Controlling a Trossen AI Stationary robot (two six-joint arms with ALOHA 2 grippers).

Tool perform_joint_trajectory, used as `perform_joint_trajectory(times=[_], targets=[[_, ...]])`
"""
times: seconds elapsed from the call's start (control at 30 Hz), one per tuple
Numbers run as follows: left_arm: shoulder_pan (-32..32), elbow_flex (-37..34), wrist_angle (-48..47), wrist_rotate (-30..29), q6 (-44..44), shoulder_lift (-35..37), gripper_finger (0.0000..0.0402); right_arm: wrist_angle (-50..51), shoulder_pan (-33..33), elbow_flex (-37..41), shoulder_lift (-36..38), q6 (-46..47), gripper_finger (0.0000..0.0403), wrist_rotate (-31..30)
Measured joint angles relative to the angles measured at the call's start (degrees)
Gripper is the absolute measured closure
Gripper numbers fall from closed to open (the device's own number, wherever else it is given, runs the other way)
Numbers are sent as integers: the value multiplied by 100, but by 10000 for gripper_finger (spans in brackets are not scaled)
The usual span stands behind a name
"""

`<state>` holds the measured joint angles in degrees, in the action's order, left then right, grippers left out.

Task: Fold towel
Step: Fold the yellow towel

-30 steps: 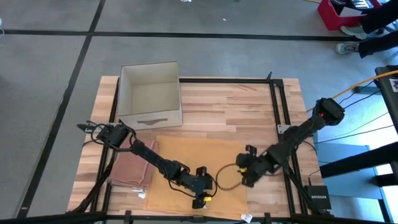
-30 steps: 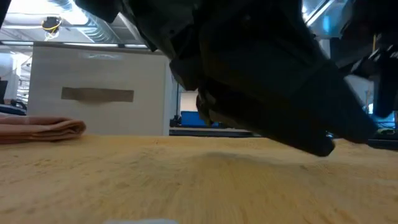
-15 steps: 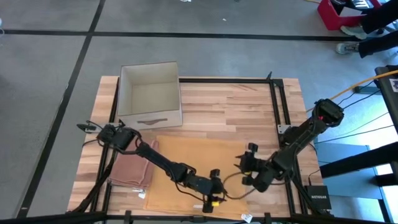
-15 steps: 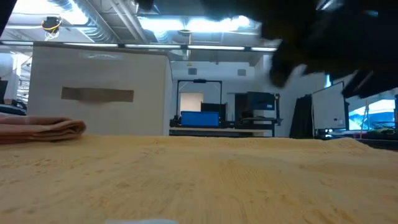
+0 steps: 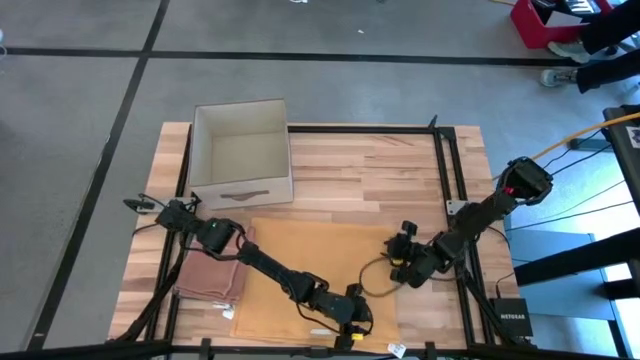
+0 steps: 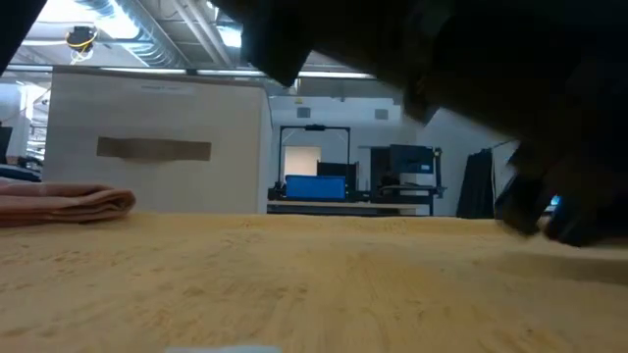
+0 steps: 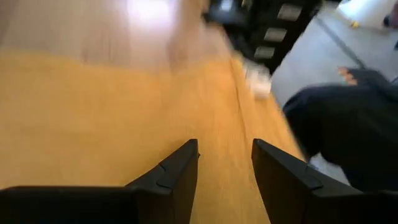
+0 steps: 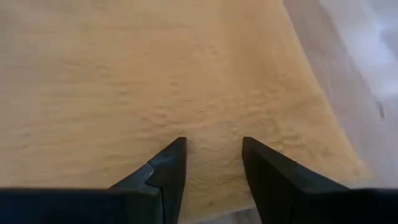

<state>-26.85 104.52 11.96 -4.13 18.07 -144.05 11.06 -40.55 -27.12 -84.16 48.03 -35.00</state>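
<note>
A yellow towel (image 5: pixel 300 260) lies spread flat on the wooden table (image 5: pixel 400 170); it fills the foreground of the low view (image 6: pixel 294 284). My left gripper (image 5: pixel 358 320) is open low over the towel's near right corner, and in its wrist view (image 7: pixel 225 155) the towel's right edge runs between its fingers. At the towel's right edge my right gripper (image 5: pixel 397 268) is open, pointing slantwise down, with the cloth (image 8: pixel 186 74) just ahead of its fingers (image 8: pixel 213 152). I cannot tell whether either gripper touches the towel.
A folded pink towel (image 5: pixel 210 275) lies left of the yellow one, also seen in the low view (image 6: pixel 64 204). A white open box (image 5: pixel 240 150) stands at the far left. A black frame (image 5: pixel 445 180) runs along the table's edges. Bare wood lies beyond the towel's far edge.
My left gripper has gone along the towel's near edge toward the table's right, staying at about the same height. My right gripper has come down toward the towel's right edge and tipped further downward. The towel lies as before.
</note>
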Motion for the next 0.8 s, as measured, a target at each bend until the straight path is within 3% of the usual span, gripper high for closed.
perform_joint_trajectory(times=[0.2, 0.53, 0.8], targets=[[72, 9, -531, 54, 176, -6, 258, -1219, 522, 688, 28, 14, 244, 203], [87, 19, -586, 400, 323, -58, 258, -637, 940, 696, 28, 320, 244, -42], [106, 102, -577, 232, 77, -70, 258, -581, 951, 377, 6, -342, 244, 194]])
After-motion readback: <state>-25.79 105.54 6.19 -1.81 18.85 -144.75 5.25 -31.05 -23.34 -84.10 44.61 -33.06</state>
